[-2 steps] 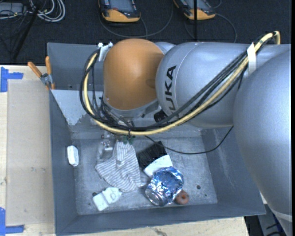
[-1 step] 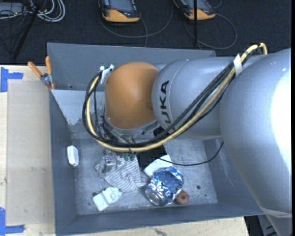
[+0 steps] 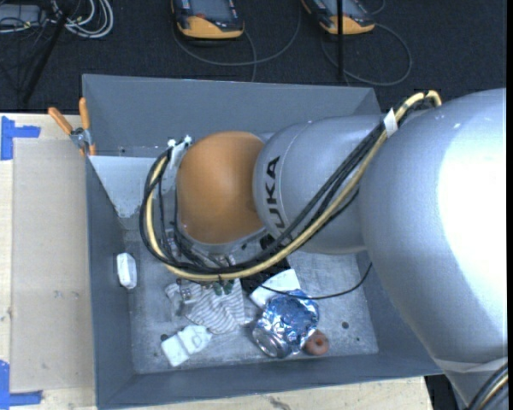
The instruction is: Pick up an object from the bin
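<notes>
— How does the arm (image 3: 427, 229) stand?

— It comes in from the right and bends steeply down into the grey bin (image 3: 111, 314). The orange cover (image 3: 218, 186) on its wrist faces up toward the camera, and black and yellow cables (image 3: 158, 220) loop round it.

— And the hand?

— The hand (image 3: 185, 297) pokes out just below the cover, low over the bin floor toward the front. The cover hides most of it, so I cannot tell whether it is released, clenched or grasping anything.

— What lies under it?

— A crumpled striped cloth (image 3: 221, 313) lies in the front middle of the bin, and its left end is right at the hand.

— What else is in there?

— A white tag (image 3: 184, 344) lies just in front of the cloth. A crumpled blue-and-silver foil bag (image 3: 284, 323) touches the cloth's right side, with a small reddish-brown lump (image 3: 318, 342) against the bag. A white card (image 3: 274, 282) sits behind the bag. A small white oval piece (image 3: 125, 271) lies apart by the left wall.
</notes>
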